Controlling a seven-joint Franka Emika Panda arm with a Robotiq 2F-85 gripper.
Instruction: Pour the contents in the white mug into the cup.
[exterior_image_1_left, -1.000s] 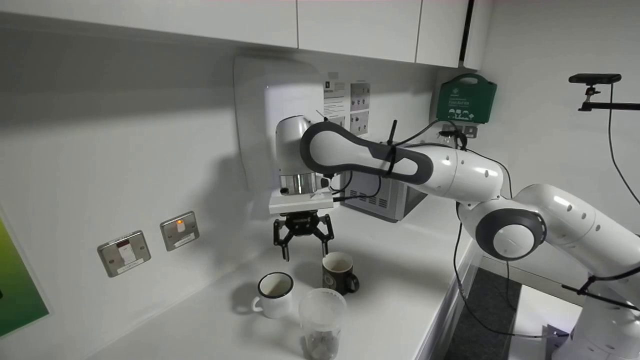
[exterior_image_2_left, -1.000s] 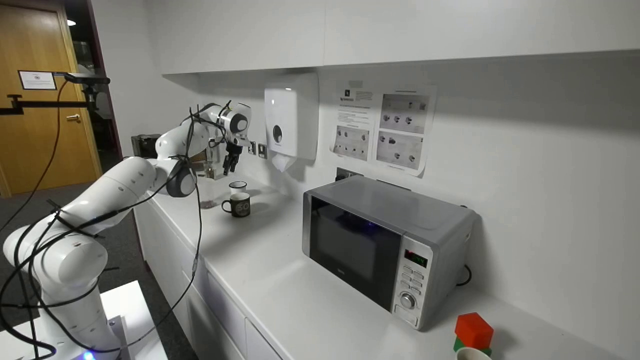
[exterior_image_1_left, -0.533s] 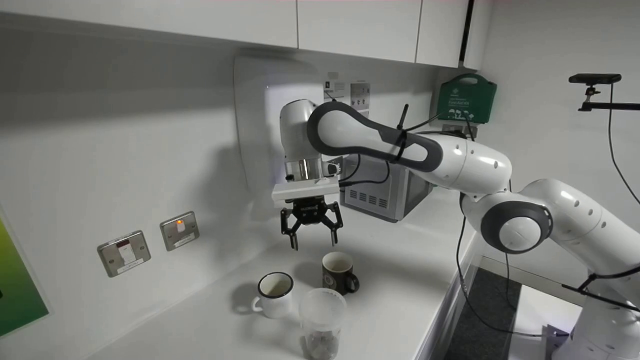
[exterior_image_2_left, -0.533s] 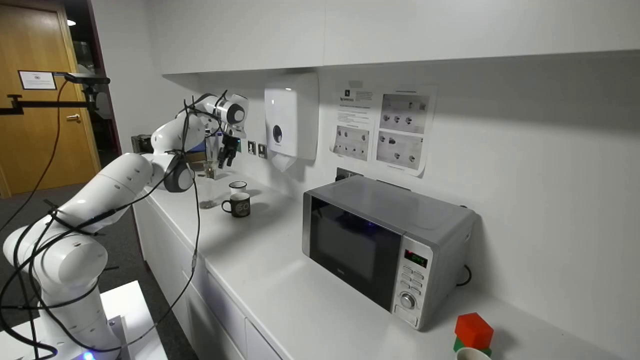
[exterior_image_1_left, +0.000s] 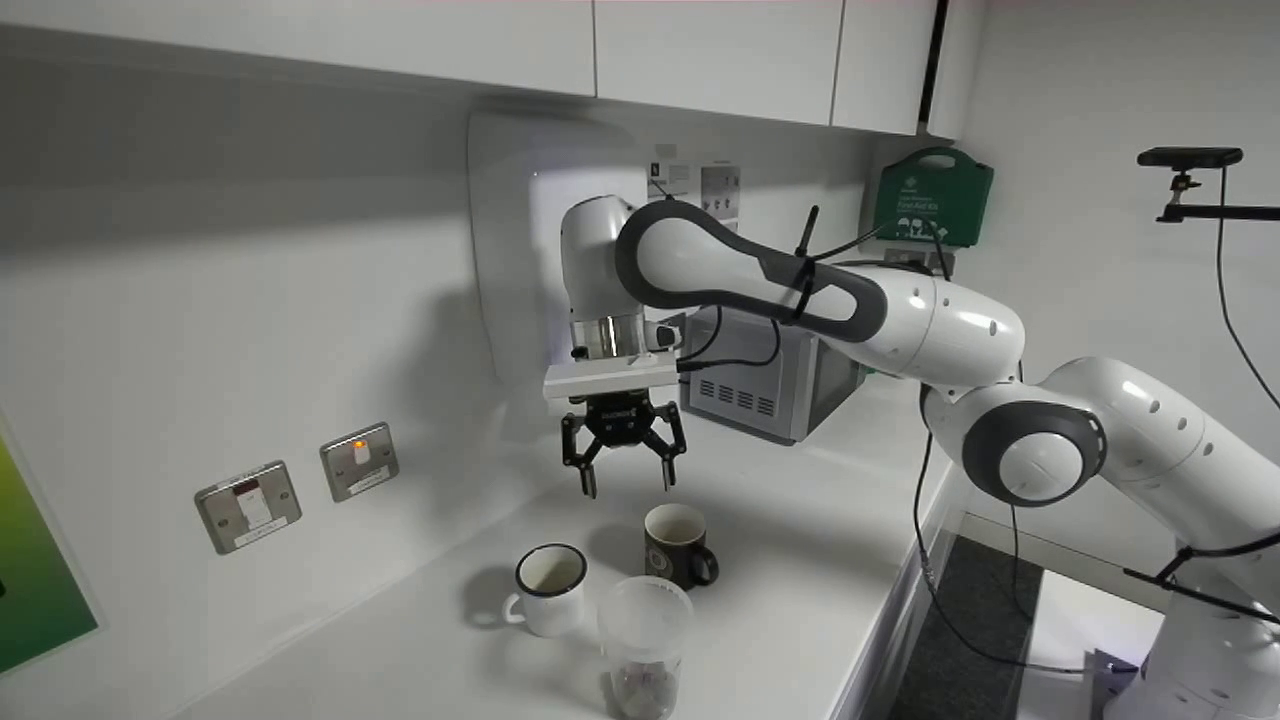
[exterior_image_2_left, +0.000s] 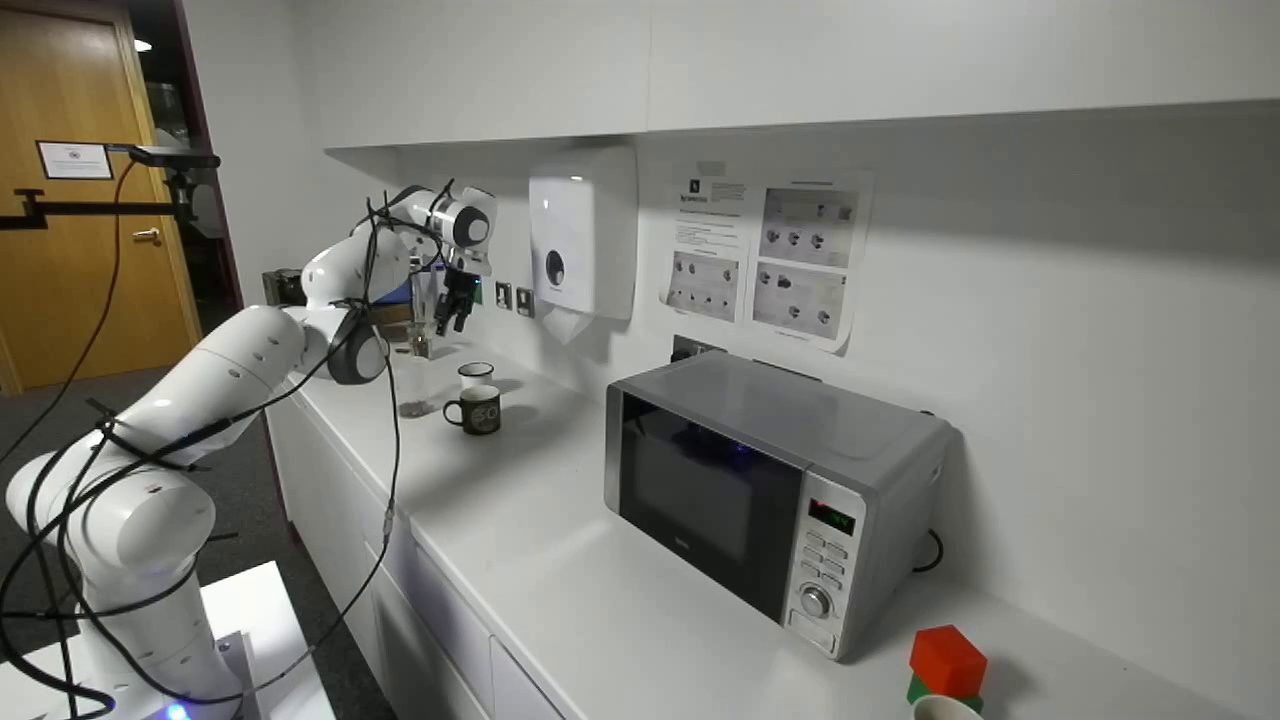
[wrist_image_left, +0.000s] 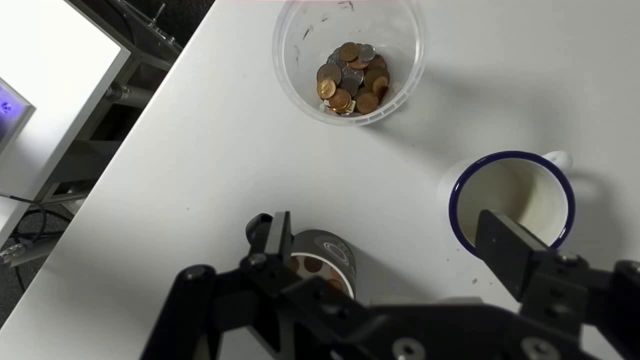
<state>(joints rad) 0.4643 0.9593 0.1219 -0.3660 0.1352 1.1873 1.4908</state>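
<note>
Below the gripper (exterior_image_1_left: 629, 487), a dark mug (exterior_image_1_left: 671, 560) stands upright on the bench (exterior_image_1_left: 810, 510) — round brown spots (wrist_image_left: 313, 264) show inside it. On the wall (exterior_image_1_left: 250, 330) near the gripper are two switch plates (exterior_image_1_left: 359, 462) and a white dispenser (exterior_image_2_left: 585, 225), with printed sheets (exterior_image_2_left: 703, 235) further off. Well apart from the gripper sits a grey microwave (exterior_image_2_left: 760, 480) — and, farther away, a red block (exterior_image_2_left: 947, 662) atop a green block (exterior_image_2_left: 916, 689). Higher than the gripper, on another wall (exterior_image_1_left: 1070, 310), hangs a green first-aid box (exterior_image_1_left: 933, 198).
</note>
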